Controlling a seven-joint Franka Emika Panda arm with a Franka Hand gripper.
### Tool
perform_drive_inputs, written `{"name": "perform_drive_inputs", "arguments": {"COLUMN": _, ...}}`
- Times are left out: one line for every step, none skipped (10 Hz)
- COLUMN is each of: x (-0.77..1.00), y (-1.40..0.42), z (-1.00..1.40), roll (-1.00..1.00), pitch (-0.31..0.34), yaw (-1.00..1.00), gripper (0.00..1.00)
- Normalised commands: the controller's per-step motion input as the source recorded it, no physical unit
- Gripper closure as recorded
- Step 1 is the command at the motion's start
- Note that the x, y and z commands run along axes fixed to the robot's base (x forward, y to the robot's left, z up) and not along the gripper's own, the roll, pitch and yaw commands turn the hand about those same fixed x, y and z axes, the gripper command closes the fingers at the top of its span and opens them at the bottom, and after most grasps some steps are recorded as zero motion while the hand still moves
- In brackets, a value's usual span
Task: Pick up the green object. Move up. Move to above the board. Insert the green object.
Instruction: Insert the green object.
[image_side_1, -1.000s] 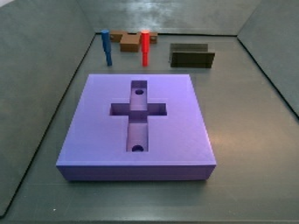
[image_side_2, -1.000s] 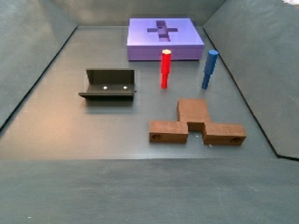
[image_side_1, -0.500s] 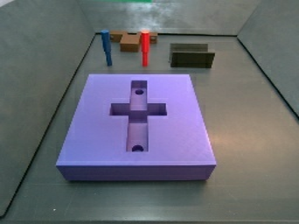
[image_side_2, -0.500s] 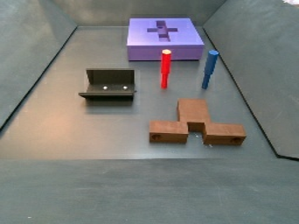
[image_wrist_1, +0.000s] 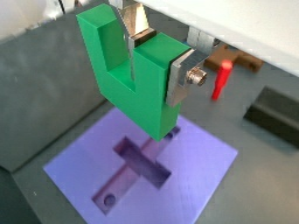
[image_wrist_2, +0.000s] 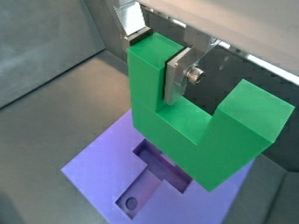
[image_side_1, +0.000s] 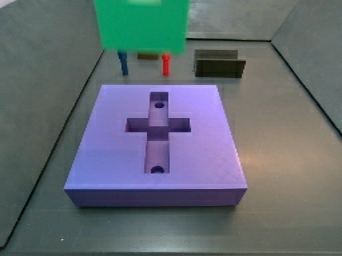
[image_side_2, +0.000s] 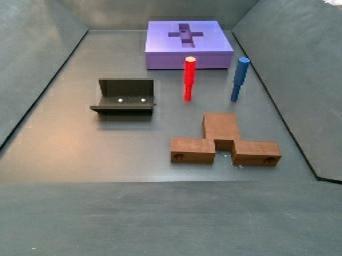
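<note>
Wrist views show my gripper (image_wrist_1: 156, 54) clamped on one prong of the green object (image_wrist_1: 131, 74), hanging high above the board (image_wrist_1: 198, 171) near the table's far edge. I judge the cross recess (image_wrist_2: 160, 171) lies almost straight below.

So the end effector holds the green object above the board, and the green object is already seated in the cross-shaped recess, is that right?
Not quite. The end effector does hold the green object above the board, but it is not seated: both wrist views show the cross-shaped recess empty, with the green object hanging clear above it.
</note>
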Motion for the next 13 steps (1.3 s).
{"name": "perform_drive_inputs", "arguments": {"x": 0.39, "y": -0.21, "z": -0.90, "roll": 0.18, "pitch": -0.043, "yaw": -0.14, "gripper": 1.00}}
{"name": "perform_drive_inputs", "arguments": {"x": 0.23, "y": -0.10, "z": -0.76, "roll": 0.30, "pitch": 0.000, "yaw": -0.09, "gripper": 1.00}}
{"name": "perform_drive_inputs", "arguments": {"x": 0.20, "y": -0.10, "z": -0.69, "roll": 0.34, "pitch": 0.000, "yaw": -0.08, "gripper": 1.00}}
{"name": "perform_drive_inputs", "arguments": {"x": 0.00, "y": -0.12, "z": -0.72, "roll": 0.29, "pitch": -0.019, "yaw": 0.00, "gripper": 1.00}}
{"name": "perform_drive_inputs", "arguments": {"x": 0.00, "y": -0.10, "z": -0.53, "roll": 0.11, "pitch": -0.023, "yaw": 0.00, "gripper": 1.00}}
{"name": "perform_drive_inputs", "arguments": {"x": 0.00, "y": -0.13, "z": -0.42, "roll": 0.00, "pitch": -0.040, "yaw": 0.07, "gripper": 1.00}}
{"name": "perform_drive_inputs", "arguments": {"x": 0.00, "y": -0.15, "z": -0.28, "roll": -0.05, "pitch": -0.066, "yaw": 0.17, "gripper": 1.00}}
{"name": "perform_drive_inputs", "arguments": {"x": 0.00, "y": -0.11, "z": -0.16, "roll": -0.15, "pitch": -0.111, "yaw": 0.26, "gripper": 1.00}}
{"name": "perform_drive_inputs", "arguments": {"x": 0.00, "y": -0.08, "z": -0.21, "roll": -0.09, "pitch": -0.124, "yaw": 0.23, "gripper": 1.00}}
{"name": "perform_drive_inputs", "arguments": {"x": 0.00, "y": -0.01, "z": -0.26, "roll": 0.00, "pitch": -0.100, "yaw": 0.15, "gripper": 1.00}}
{"name": "perform_drive_inputs", "arguments": {"x": 0.00, "y": 0.00, "z": -0.27, "roll": 0.12, "pitch": -0.043, "yaw": 0.09, "gripper": 1.00}}
{"name": "perform_drive_inputs", "arguments": {"x": 0.00, "y": 0.00, "z": -0.29, "roll": 0.11, "pitch": -0.069, "yaw": 0.10, "gripper": 1.00}}
{"name": "perform_drive_inputs", "arguments": {"x": 0.00, "y": 0.00, "z": -0.23, "roll": 0.07, "pitch": -0.061, "yaw": 0.07, "gripper": 1.00}}
